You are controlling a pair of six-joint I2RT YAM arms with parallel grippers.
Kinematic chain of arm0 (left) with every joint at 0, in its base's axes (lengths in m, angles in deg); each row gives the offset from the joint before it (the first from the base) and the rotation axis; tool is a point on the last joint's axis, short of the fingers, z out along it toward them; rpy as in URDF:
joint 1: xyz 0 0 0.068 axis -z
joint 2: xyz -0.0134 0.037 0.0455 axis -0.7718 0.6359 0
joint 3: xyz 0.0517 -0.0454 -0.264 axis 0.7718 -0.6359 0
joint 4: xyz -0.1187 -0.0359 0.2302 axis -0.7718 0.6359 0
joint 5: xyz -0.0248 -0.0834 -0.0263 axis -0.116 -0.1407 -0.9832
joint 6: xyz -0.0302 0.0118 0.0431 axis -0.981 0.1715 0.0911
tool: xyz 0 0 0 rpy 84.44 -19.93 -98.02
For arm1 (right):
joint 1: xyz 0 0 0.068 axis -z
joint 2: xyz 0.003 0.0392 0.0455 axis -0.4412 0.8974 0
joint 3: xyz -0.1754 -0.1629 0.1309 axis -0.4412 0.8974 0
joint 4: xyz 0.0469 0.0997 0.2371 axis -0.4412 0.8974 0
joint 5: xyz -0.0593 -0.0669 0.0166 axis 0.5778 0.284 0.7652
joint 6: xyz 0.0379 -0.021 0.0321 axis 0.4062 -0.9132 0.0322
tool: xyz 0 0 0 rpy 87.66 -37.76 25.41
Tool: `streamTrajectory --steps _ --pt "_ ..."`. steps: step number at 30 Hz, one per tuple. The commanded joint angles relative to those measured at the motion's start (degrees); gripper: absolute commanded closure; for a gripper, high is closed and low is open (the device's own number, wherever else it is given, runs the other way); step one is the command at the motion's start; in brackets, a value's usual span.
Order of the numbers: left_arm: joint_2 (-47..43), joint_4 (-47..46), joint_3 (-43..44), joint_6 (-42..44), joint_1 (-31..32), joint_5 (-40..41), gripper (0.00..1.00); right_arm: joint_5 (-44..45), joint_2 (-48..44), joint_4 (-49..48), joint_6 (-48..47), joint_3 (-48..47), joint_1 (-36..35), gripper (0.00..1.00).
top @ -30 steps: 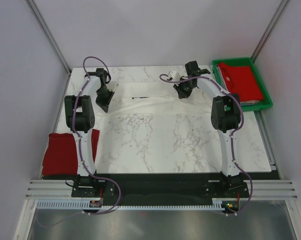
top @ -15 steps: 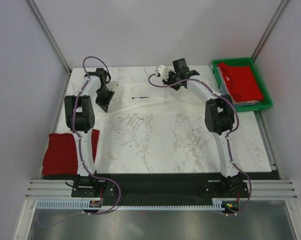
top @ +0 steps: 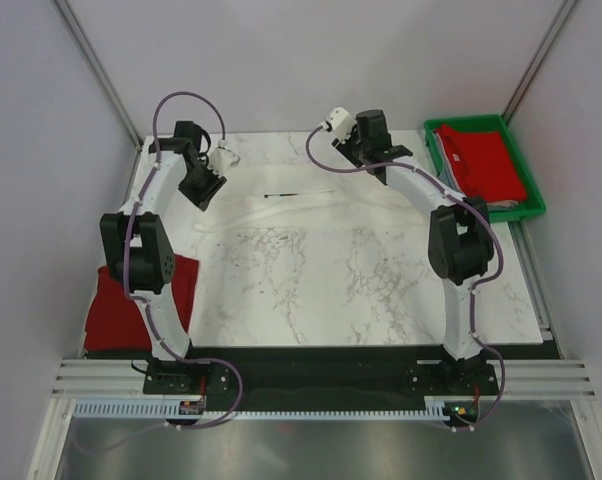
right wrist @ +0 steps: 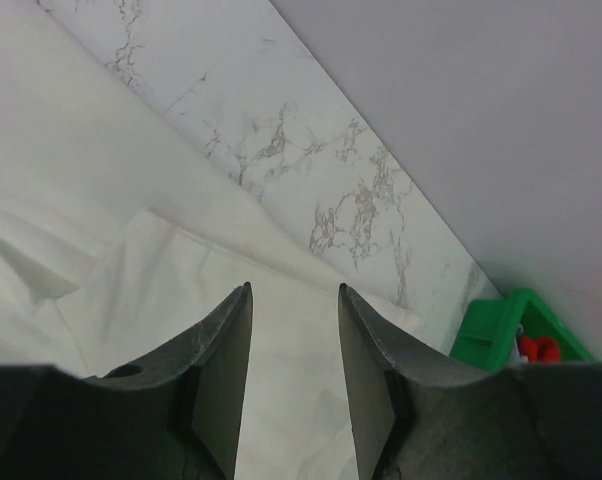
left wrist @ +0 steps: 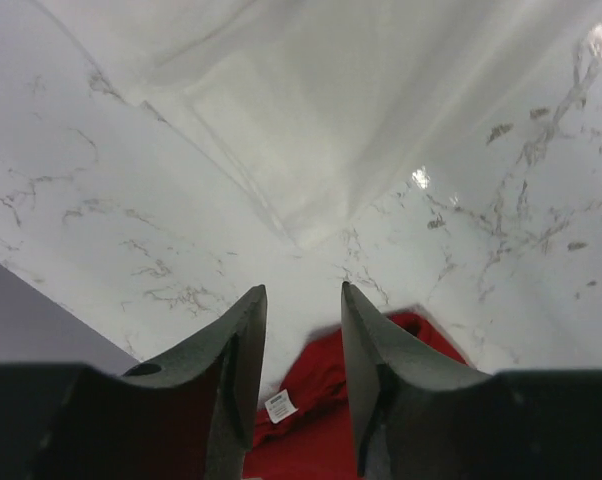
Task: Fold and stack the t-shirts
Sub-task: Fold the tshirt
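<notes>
White cloth lies spread across the far part of the marble tabletop (top: 311, 290) in the top view: the white t-shirt (top: 291, 208), flat and wide, with a thin dark print on its chest. The left end effector (top: 203, 190) hangs over its left end and the right end effector (top: 379, 152) over its right end. A red t-shirt (top: 116, 305) lies on the tabletop's near left corner. A second red t-shirt (top: 486, 160) rests in the green tray (top: 466, 120) at far right.

From the left wrist, the end effector's jaws stand apart with nothing between them, above bare marble. The white t-shirt shows soft creases beyond, and the red t-shirt shows its small white label (left wrist: 279, 406).

From the right wrist, the jaws are likewise apart and empty over smooth white cloth, with the tray's corner at lower right.
</notes>
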Motion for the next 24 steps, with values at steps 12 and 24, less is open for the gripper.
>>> streamTrajectory --steps 12,24 --pt "2.8 -4.6 -7.2 18.0 0.6 3.0 0.58 -1.5 -14.5 2.8 3.7 13.5 -0.3 0.52" --pt "9.9 -5.5 -4.5 17.9 1.0 5.2 0.57 -1.6 -18.3 3.7 3.4 18.3 -0.2 0.52"
